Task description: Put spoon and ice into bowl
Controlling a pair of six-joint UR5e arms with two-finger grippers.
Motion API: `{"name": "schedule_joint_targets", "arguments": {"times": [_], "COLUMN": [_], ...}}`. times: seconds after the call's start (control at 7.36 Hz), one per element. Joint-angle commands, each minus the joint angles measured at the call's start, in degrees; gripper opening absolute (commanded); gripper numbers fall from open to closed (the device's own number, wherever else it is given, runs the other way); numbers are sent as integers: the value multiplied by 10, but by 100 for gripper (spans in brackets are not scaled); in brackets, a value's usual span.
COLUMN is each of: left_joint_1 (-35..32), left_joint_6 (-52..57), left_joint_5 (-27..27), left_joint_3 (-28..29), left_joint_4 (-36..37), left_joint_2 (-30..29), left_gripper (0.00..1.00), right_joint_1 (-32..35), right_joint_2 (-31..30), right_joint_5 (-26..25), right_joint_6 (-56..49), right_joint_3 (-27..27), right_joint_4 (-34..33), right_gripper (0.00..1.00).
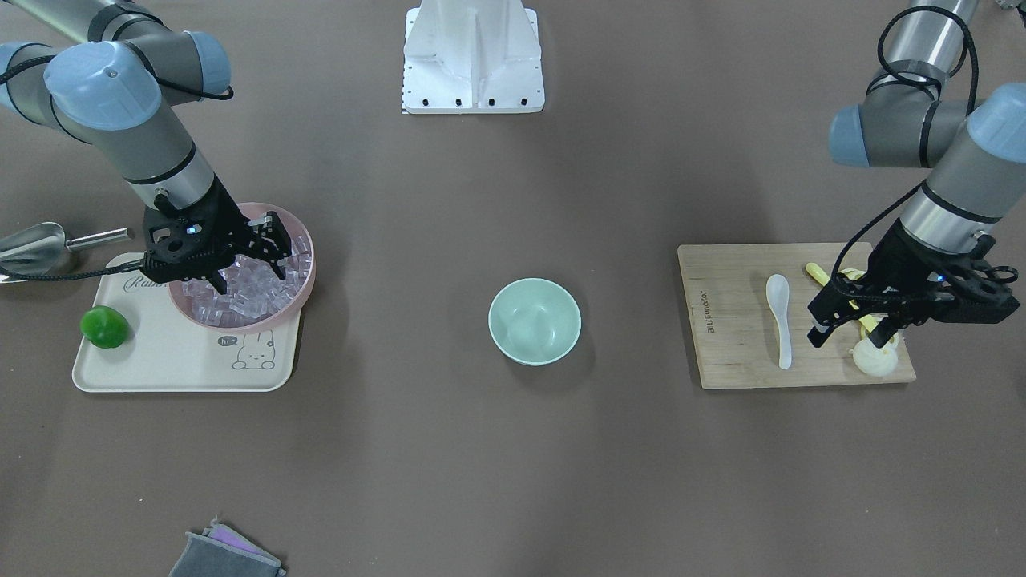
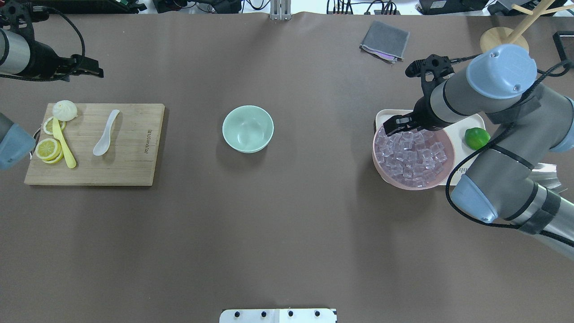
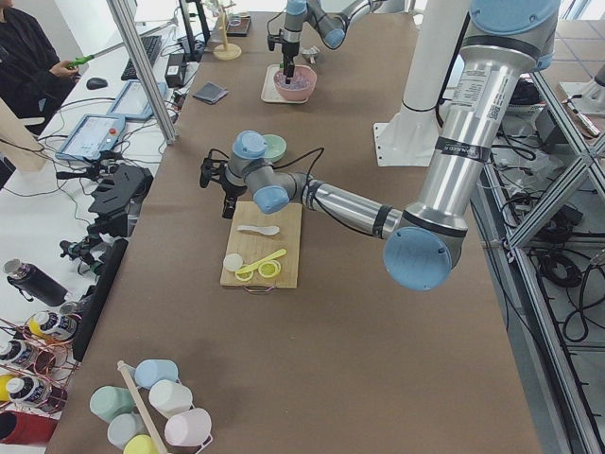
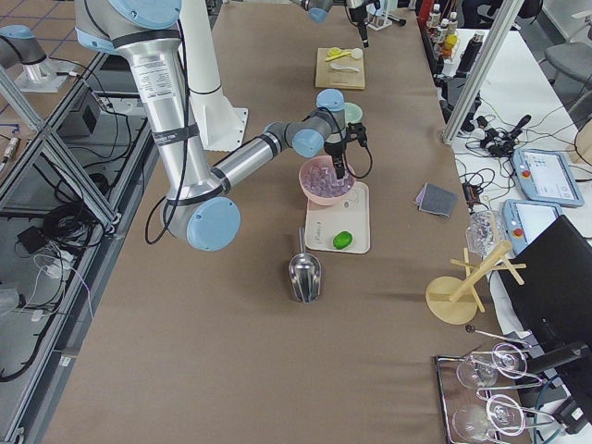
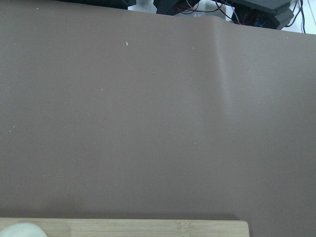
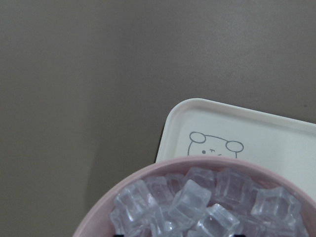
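The white spoon (image 1: pixel 779 308) lies on the wooden cutting board (image 1: pixel 737 353), also seen from overhead (image 2: pixel 105 139). The mint-green bowl (image 1: pixel 535 320) stands empty at the table's middle (image 2: pixel 248 128). The clear ice cubes (image 1: pixel 256 292) fill a pink bowl (image 1: pixel 304 240). My right gripper (image 1: pixel 247 276) is open, its fingertips above the ice at the bowl's far side (image 2: pixel 394 127); the right wrist view shows the cubes (image 6: pixel 197 207) close below. My left gripper (image 1: pixel 850 332) is open and empty, held above the board's outer end, to the side of the spoon.
The pink bowl sits on a cream tray (image 1: pixel 160 361) with a green lime (image 1: pixel 104 327); a steel scoop (image 1: pixel 36 244) lies beside the tray. A yellow butter knife (image 2: pixel 63 143), lemon slices (image 2: pixel 48 148) and a white bun (image 2: pixel 65 110) share the board. A grey cloth (image 2: pixel 384 40) lies at the far edge.
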Motion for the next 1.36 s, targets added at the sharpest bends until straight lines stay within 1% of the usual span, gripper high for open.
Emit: {"name": "schedule_joint_targets", "arguments": {"times": [0.0,0.14,0.27,1.09,1.22], "left_joint_1": [4,6,8,9,9], "left_joint_6": [-4,-4,-3,-1,-1], "left_joint_5": [2,3,2,2,2], "left_joint_3": [2,4,5,13,13], "left_joint_4": [0,0,-1,-3,-3], "left_joint_2": [-5,-7,-7,-10,-10], "left_gripper": [99,99,99,98,98], "right_joint_1": [-1,0,2,3,2], "right_joint_2": [2,3,2,15,24], "right_joint_5": [-5,-4,-5,-29,-29], "right_joint_6": [-2,-2,-2,2,4], "right_joint_3": [-11,-11,-11,-22,-32], "right_joint_4": [0,-1,-1,-1,-1], "right_gripper": [70,60,56,56,51]}}
